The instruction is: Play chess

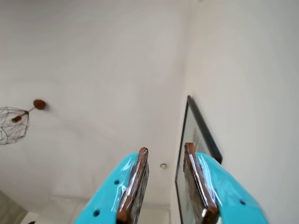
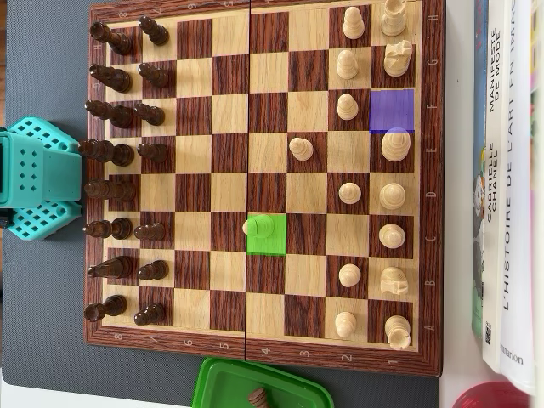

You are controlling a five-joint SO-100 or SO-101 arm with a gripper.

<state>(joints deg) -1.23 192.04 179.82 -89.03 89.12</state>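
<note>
In the overhead view a wooden chessboard (image 2: 434, 212) lies flat, with dark pieces (image 2: 123, 82) in two columns on the left and light pieces (image 2: 392, 196) on the right. One light piece (image 2: 257, 226) stands on a green-marked square (image 2: 270, 245) near the middle. A purple-marked square (image 2: 392, 110) on the right is bare. Another light pawn (image 2: 301, 149) stands advanced. The teal arm (image 2: 38, 178) sits left of the board, off it. In the wrist view my gripper (image 1: 166, 148) points up at the ceiling, open, with nothing between its brown-padded fingers (image 1: 138, 177).
A green tray (image 2: 223, 387) below the board holds one dark piece (image 2: 257, 396). Books (image 2: 508, 187) lie along the right side, and a red round object (image 2: 495, 397) sits at the bottom right. The wrist view shows a framed picture (image 1: 196, 140) and a hanging lamp (image 1: 14, 123).
</note>
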